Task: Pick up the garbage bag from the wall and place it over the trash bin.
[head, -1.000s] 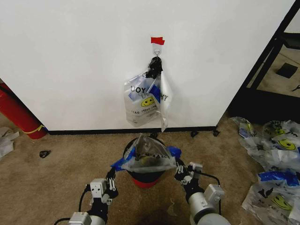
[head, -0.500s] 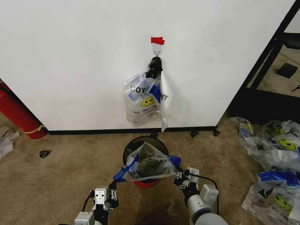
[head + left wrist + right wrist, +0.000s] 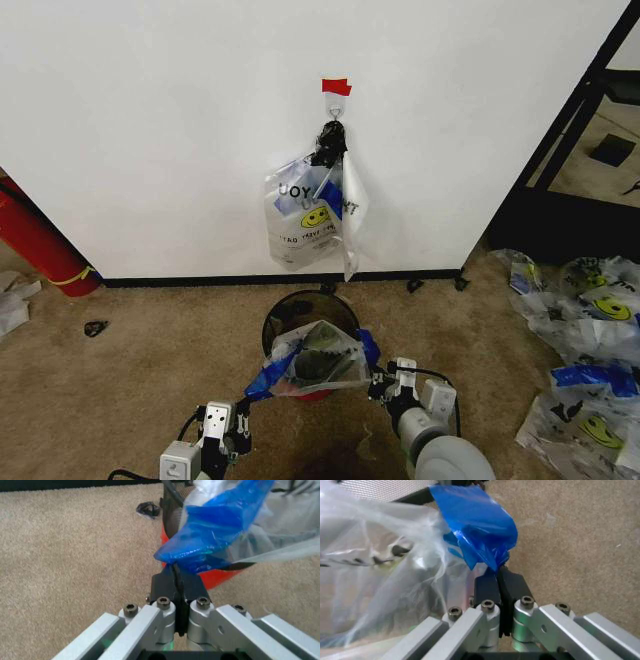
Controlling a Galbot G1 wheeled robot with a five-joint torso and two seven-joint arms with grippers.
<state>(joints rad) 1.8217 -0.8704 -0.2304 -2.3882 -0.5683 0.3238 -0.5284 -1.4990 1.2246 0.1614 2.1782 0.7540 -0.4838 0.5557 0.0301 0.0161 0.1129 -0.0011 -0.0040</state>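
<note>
While both pincers pinch its blue handles, the garbage bag [image 3: 318,362] hangs stretched between left pincer [image 3: 243,408] and right pincer [image 3: 381,379], over the trash bin's [image 3: 292,310] near rim.

Floor: beige short-pile carpet [image 3: 150,360], a few small dark scraps lying on it. Back surface: plain white painted wall [image 3: 150,130] with black baseboard strip [image 3: 200,281] along its foot. Long red cylinder with yellow band [image 3: 40,245] leans at far left (lower end on carpet). Black metal frame [image 3: 570,130] stands at right. Lighting even, soft shadows.
</note>
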